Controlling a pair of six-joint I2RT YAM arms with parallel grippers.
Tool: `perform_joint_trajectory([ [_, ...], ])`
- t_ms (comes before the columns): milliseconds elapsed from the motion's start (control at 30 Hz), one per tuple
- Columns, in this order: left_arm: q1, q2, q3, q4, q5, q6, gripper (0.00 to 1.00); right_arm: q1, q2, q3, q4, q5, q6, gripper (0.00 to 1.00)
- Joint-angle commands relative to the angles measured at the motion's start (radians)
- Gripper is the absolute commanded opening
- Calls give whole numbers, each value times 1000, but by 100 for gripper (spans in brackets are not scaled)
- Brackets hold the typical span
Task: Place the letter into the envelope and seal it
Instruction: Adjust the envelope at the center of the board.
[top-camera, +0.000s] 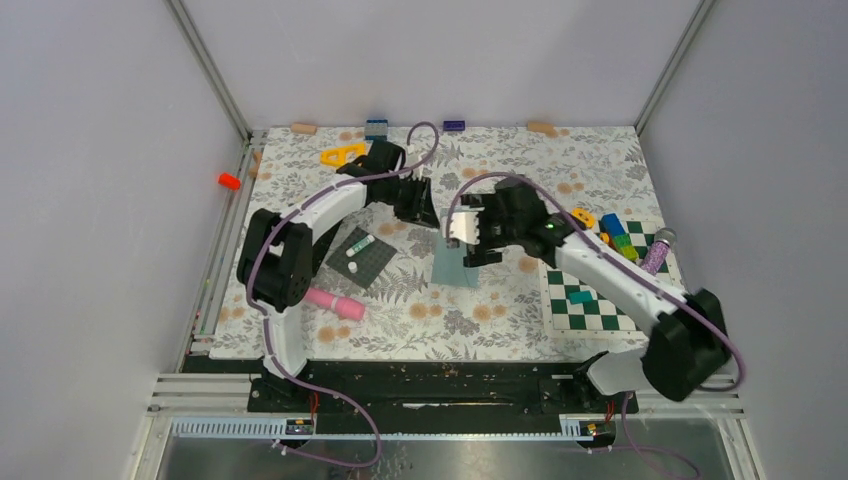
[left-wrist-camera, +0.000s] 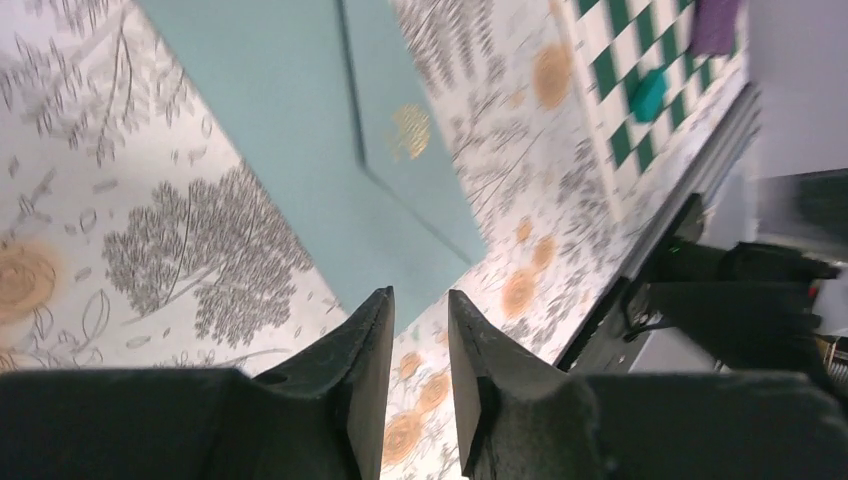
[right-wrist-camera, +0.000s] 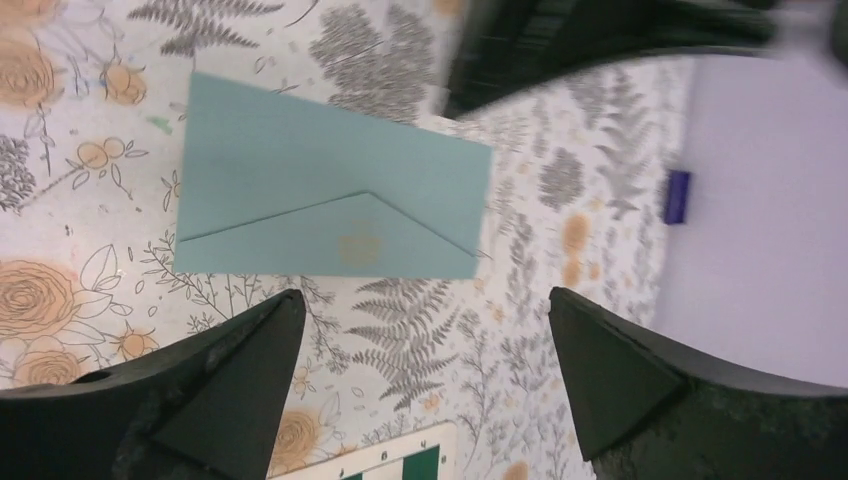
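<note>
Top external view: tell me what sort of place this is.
Probably a robot test cell: panel walls on aluminium framing enclose a floral-covered table, two arms bolted at its near edge, toy props like a chequered board scattered about.

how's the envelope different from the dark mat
The envelope is teal and oblong; the mat is dark grey and square. The envelope has nothing on it and its flap is folded down; the mat carries a white-and-green tube. Both lie flat on the floral cloth.
</note>
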Motion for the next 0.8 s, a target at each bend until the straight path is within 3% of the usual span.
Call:
perform_joint_trajectory([
  [0,-15,27,-96,-79,-87,94,28,-61,-171,-50,-7,-84,178,100],
  [233,-48,61,-148,-71,-129,111,44,-112,-336,-145,75,-119,272,100],
  [500,-81,70,-195,-32,-136,69,59,-112,-325,-149,103,-141,309,100],
  [767,-131,77,-259,22,-99,24,68,-115,-350,-158,137,-76,310,100],
])
